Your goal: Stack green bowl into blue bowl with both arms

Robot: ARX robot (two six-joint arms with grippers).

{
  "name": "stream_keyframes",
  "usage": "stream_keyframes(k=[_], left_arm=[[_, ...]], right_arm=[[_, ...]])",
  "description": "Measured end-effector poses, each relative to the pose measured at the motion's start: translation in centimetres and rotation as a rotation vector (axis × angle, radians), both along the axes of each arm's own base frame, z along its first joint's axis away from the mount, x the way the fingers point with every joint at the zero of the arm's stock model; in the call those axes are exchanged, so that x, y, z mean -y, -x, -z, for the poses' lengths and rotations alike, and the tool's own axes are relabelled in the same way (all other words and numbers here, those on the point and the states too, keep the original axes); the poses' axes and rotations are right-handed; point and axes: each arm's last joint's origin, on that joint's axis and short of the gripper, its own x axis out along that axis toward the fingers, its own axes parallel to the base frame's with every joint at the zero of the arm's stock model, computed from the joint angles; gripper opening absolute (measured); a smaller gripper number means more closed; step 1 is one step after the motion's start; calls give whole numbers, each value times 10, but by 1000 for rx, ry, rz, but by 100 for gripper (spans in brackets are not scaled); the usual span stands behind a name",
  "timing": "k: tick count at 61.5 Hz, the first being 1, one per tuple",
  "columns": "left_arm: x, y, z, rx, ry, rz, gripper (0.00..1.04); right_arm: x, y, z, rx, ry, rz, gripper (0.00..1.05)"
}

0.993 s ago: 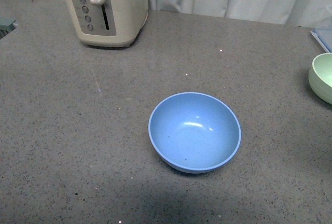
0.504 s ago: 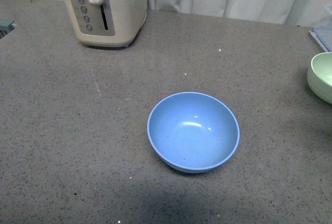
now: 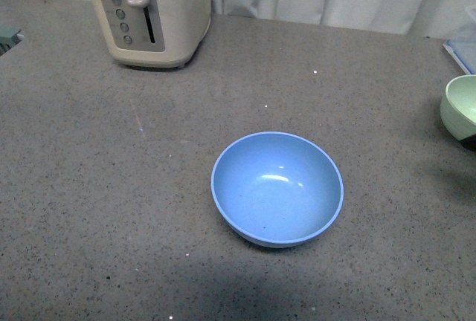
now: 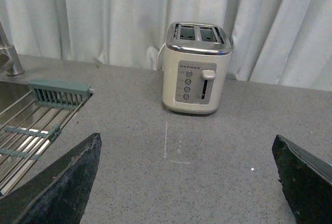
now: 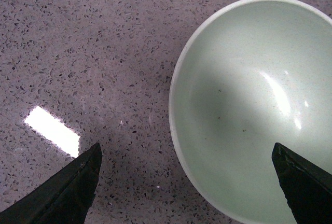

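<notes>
Countertop (image 3: 89,187) speckled grey (bearing blue bowl (image 3: 277,189)), white curtains (image 4: 104,16) behind

The front view's edge crops the green bowl (image 3: 458,105) and the top of the toaster (image 3: 152,16); my right wrist view crops the bowl too. A dark sliver (image 3: 469,143) beside it I cannot identify.

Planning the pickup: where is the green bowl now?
In the front view the green bowl sits at the far right, right of the blue bowl, under the open right gripper.
</notes>
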Motion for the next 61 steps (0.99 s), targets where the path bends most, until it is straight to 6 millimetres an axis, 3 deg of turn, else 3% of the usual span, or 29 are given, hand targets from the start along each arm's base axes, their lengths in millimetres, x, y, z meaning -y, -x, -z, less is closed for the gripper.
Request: stream_keyframes(k=[42,45,52,61], left_arm=[[0,0,0,0,0,0,98],[0,0,0,0,0,0,98],[0,0,0,0,0,0,98],[0,0,0,0,0,0,98]], right_arm=[[-9,-26,22,-76,0,-72,96],[-9,-26,22,-78,2,-73,91],[-10,-27,23,-78,9,-73,69],[-10,-27,23,-74,18,-69,47]])
